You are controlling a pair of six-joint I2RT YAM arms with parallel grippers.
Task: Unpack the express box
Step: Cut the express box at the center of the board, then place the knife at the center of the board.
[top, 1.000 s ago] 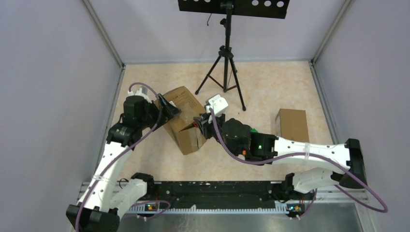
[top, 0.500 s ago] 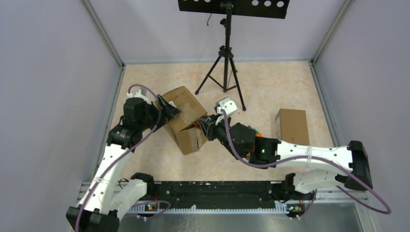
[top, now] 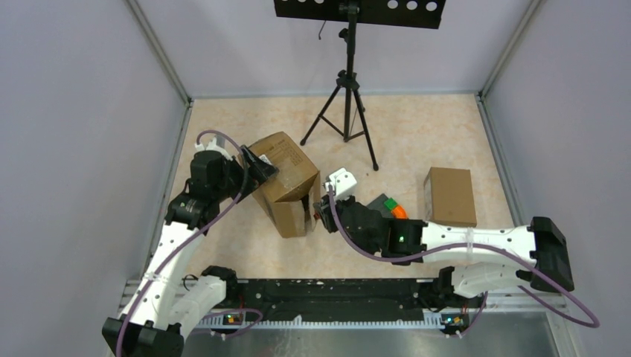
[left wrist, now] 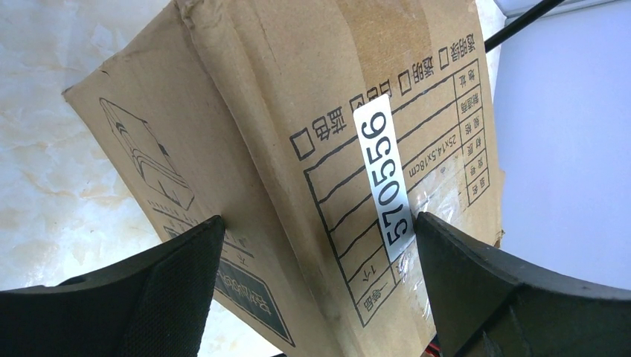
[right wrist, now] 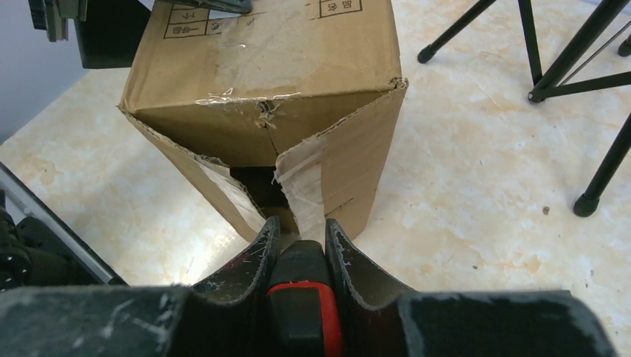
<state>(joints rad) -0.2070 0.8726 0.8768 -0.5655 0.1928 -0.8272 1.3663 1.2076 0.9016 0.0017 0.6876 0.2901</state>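
Right gripper (right wrist: 301,227), nearest: jaws narrowed onto a small black item with a red band (right wrist: 301,297). The item fills the gap between the fingers. Its near end is cut off by the frame, so what it is stays unclear.

Just past the fingertips is the express box (right wrist: 260,97), brown cardboard, left of table centre at about 9 o'clock in the top view.
- Long axis runs roughly 11 to 5 o'clock, torn end toward 5 o'clock facing the right gripper.
- End flaps are parted, with a strip of torn tape (right wrist: 305,186) hanging. Behind it is a dark gap, contents not visible.

Left gripper (left wrist: 316,223) is at the box's far-left upper edge, jaws spread wide and straddling that edge, one finger on each face. Cannot tell whether the pads press the cardboard.

Writing, left wrist view:
- White sticker (left wrist: 387,175) reads "5705556".
- Printed grid beside it reads "25x14.5x18cm".
- Rows of checkboxes with Chinese characters, too skewed to read.
- The side face carries a line drawing and a dark printed panel, partly hidden by the finger.

At 3 o'clock, well apart, a second smaller cardboard box (top: 450,195), closed. Between it and the right arm is a green and orange thing (top: 392,206), partly hidden, unidentified.

At 12 o'clock, a black tripod (top: 346,111); its top plate is cut off by the frame.
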